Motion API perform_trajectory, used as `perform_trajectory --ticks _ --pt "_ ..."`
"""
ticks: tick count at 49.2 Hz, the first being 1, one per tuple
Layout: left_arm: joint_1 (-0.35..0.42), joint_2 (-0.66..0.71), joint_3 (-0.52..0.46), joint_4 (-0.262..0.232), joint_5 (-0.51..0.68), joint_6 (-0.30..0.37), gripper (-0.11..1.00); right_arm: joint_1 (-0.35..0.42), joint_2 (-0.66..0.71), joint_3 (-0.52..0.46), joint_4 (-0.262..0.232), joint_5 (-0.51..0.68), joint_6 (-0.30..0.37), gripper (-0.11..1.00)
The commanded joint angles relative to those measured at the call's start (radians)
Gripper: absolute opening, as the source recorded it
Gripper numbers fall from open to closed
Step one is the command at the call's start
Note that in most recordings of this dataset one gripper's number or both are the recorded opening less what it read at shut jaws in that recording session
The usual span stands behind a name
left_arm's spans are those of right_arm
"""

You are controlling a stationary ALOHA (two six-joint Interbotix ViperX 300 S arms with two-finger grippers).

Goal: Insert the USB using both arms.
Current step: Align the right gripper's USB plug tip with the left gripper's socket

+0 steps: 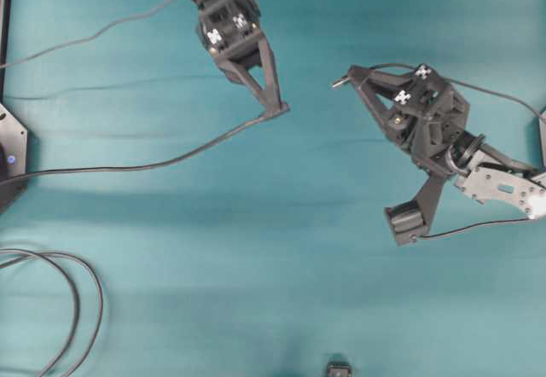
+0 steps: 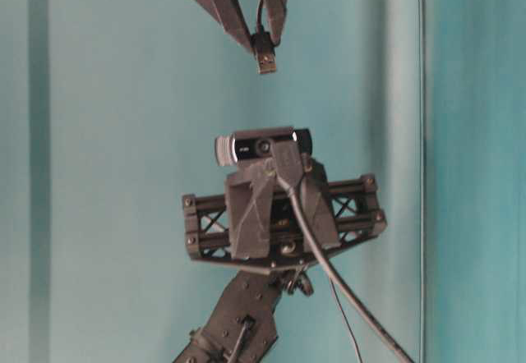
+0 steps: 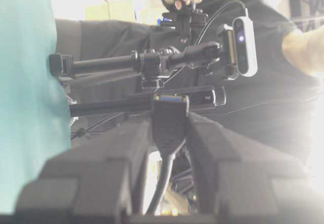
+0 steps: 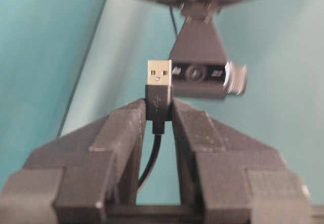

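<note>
The right gripper [image 4: 159,113] is clamped on the dark body of the USB [image 4: 159,75], leaving its silvery tip clear — free to enter a socket. The left gripper [image 3: 169,125] pinches the socket end [image 3: 170,113] the same way, its cable [image 1: 171,160] trailing left. The two ends sit well apart in mid-scene above the teal table [image 1: 256,258] — lining them up is likely next.

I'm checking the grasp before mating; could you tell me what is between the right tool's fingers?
The USB plug: its dark body is pinched between the right tool fingers, silvery tip protruding, thin cable trailing back. The pad contact faces are covered.
</note>
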Motion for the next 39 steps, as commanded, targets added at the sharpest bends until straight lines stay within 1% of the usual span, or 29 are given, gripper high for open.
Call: perform_trajectory --ticks 1,12,23,39 --pt "-0.023 -0.008 -0.04 -0.014 0.006 0.008 0.26 0.003 0.003 -0.032 -0.014 0.005 0.008 0.19" --pt "-0.025 0.005 -0.067 -0.014 0.003 0.0 0.26 0.008 0.038 -0.069 -0.014 -0.018 0.009 0.18" --pt "-0.012 0.006 -0.064 -0.014 0.009 -0.003 0.26 0.018 0.089 -0.11 -0.012 -0.029 0.009 0.19" --pt "-0.003 0.008 -0.063 -0.014 0.008 -0.003 0.26 0.018 0.098 -0.121 -0.014 -0.006 0.009 0.19"
